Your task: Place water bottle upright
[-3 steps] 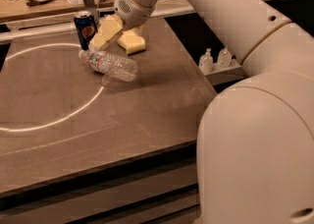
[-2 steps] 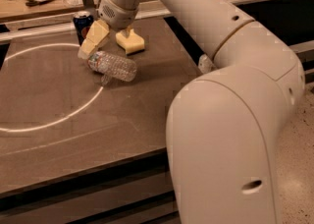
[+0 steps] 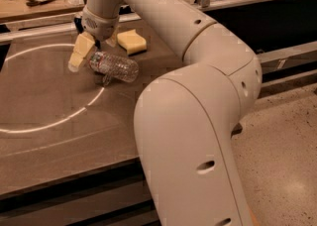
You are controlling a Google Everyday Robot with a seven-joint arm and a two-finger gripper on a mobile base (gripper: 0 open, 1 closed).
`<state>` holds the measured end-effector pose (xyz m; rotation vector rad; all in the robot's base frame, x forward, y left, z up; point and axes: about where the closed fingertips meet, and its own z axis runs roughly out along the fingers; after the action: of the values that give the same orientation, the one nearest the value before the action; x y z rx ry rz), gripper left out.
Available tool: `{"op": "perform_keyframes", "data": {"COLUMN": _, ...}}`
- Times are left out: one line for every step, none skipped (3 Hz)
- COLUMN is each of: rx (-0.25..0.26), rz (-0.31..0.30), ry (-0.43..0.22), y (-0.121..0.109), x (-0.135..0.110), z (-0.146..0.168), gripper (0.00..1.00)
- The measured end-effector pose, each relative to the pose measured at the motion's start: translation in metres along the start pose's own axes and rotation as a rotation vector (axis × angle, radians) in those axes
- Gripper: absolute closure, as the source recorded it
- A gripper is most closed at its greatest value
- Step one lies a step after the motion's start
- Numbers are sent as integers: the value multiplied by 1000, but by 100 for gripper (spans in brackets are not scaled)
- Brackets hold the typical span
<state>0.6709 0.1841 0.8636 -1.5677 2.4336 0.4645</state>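
Because the water bottle (image 3: 116, 67) lay flat on its side on the dark table (image 3: 59, 155) — at about two o'clock on the white ring (image 3: 29, 127) marked there, its length running from ten o'clock to four — the arm (image 3: 198, 46) had reached right across to it from above. The gripper (image 3: 94, 51) hung over the bottle's ten-o'clock end, its jaws apart; one pale finger (image 3: 80, 54) stood just beside that end and the other, half hidden, on the far side. To me it looked like a straddle before a grasp, nothing clamped yet. A yellow sponge (image 3: 131, 40) sat near, at one o'clock from the bottle — close enough, I thought, to get in the way when the bottle was tipped up.
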Motion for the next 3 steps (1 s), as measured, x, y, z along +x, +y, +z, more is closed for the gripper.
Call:
{"op": "perform_keyframes", "data": {"rx": 6, "rz": -13, "ry": 39, "y": -3, "x": 1, "z": 12, "gripper": 26}}
{"op": "perform_keyframes", "data": {"rx": 23, "rz": -41, "ry": 39, "y": -1, "x": -3, "z": 10, "gripper": 49}}
{"op": "perform_keyframes", "data": {"rx": 29, "rz": -63, "ry": 4, "y": 2, "x": -10, "z": 1, "gripper": 72}}
